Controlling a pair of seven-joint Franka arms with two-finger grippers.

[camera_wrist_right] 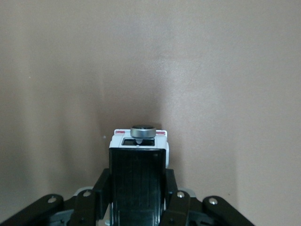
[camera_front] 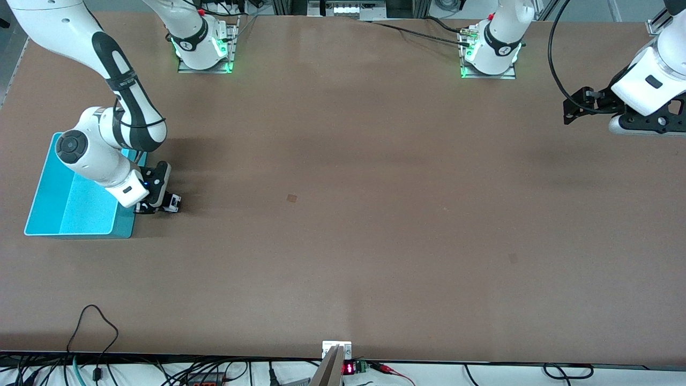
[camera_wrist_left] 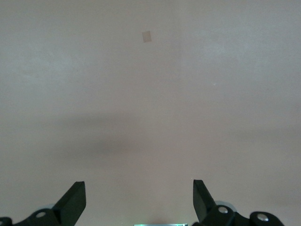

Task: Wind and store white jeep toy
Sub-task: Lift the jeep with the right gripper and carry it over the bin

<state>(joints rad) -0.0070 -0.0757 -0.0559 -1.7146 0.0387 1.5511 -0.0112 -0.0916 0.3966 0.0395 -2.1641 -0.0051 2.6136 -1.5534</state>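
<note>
The brown table carries a turquoise bin at the right arm's end; the left gripper waits in the air over the left arm's end, fingers spread wide and empty; the right gripper sits low just beside the bin, clamped on the white jeep toy

Even, bright overhead light falls on the brown tabletop, with a paler sheen across its middle. Soft shadows spread beside the right arm. Green lamps glow at both arm bases. The left wrist view looks washed out and hazy; the right wrist view is dimmer, with blurred shadow bands.
</note>
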